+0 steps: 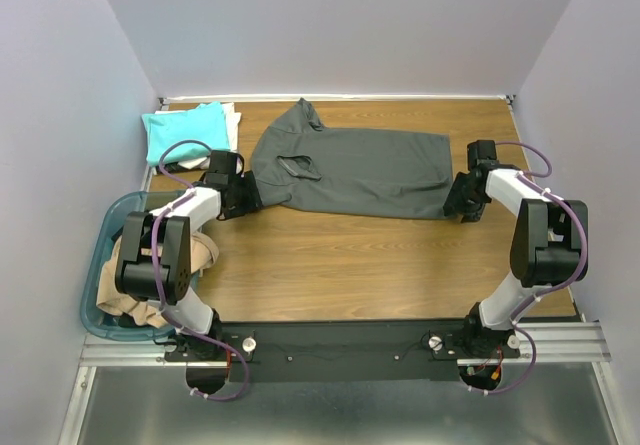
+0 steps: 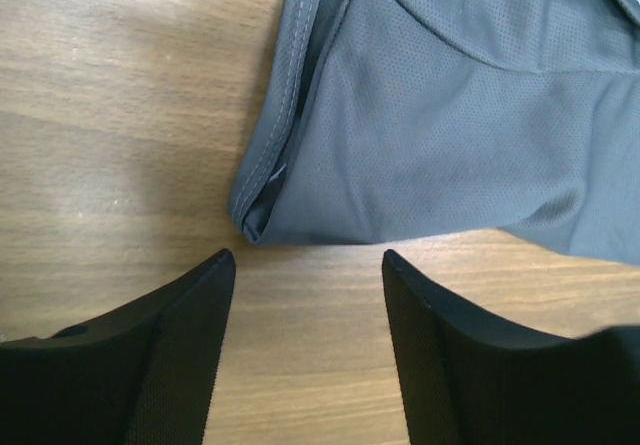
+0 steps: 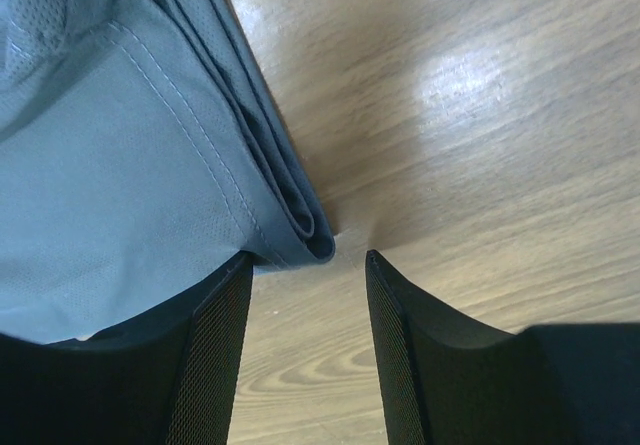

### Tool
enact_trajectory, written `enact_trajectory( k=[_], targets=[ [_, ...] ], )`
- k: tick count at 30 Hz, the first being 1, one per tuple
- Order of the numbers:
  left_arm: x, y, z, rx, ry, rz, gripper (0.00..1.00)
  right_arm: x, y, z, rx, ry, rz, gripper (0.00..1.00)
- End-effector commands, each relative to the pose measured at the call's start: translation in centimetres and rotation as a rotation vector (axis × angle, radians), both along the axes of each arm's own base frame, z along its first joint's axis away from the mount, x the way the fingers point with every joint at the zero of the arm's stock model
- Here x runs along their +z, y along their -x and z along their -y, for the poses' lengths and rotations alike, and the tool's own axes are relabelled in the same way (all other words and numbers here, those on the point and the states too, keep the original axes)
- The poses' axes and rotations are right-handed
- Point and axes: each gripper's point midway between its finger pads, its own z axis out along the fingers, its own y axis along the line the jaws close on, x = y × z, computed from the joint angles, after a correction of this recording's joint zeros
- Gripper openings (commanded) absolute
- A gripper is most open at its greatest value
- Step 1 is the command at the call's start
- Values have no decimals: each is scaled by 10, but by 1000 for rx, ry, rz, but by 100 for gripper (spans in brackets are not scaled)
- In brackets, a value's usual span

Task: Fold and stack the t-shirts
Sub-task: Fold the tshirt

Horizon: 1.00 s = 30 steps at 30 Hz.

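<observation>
A large dark grey t-shirt lies folded lengthwise across the wooden table, collar to the left. My left gripper is open at its near left corner. In the left wrist view that corner lies just beyond the gripper, with bare wood between the fingers. My right gripper is open at the shirt's near right corner. The folded hem corner sits right at the tips of the right gripper, and cloth runs behind the left finger. A folded teal t-shirt rests on a white one at the back left.
A blue-green plastic basket at the table's left edge holds a crumpled tan t-shirt, partly hidden by the left arm. Walls close in the table on the left, back and right.
</observation>
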Motion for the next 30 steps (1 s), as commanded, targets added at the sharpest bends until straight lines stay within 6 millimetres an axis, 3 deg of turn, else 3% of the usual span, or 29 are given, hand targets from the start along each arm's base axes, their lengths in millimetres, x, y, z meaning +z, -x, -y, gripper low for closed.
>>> enact_trajectory(
  k=[1, 6, 8, 13, 15, 17, 20, 24, 30],
  targets=[
    [4, -17, 2, 14, 17, 40, 63, 2, -5, 1, -4, -17, 38, 55],
    [-4, -19, 0, 18, 9, 30, 57, -6, -5, -2, -1, -36, 36, 50],
    [-6, -20, 0, 16, 9, 31, 49, -8, -5, -3, 1, -40, 33, 47],
    [-11, -24, -2, 23, -1, 27, 39, -11, -4, -2, 3, -37, 25, 35],
    [-13, -25, -3, 27, -8, 22, 29, -11, -2, -1, 0, -31, 23, 29],
    [-14, -28, -5, 30, -14, 23, 13, -12, -1, 0, -1, -24, 20, 23],
    [-12, -33, -8, 30, -28, 29, 2, -13, 2, 2, -1, -19, 15, 16],
    [-7, -36, -19, 46, -77, 26, 0, -11, 3, 5, -13, -2, 19, 0],
    [13, -29, -34, 79, -131, 42, 0, -2, 9, 13, -40, 37, 22, 0]
  ],
)
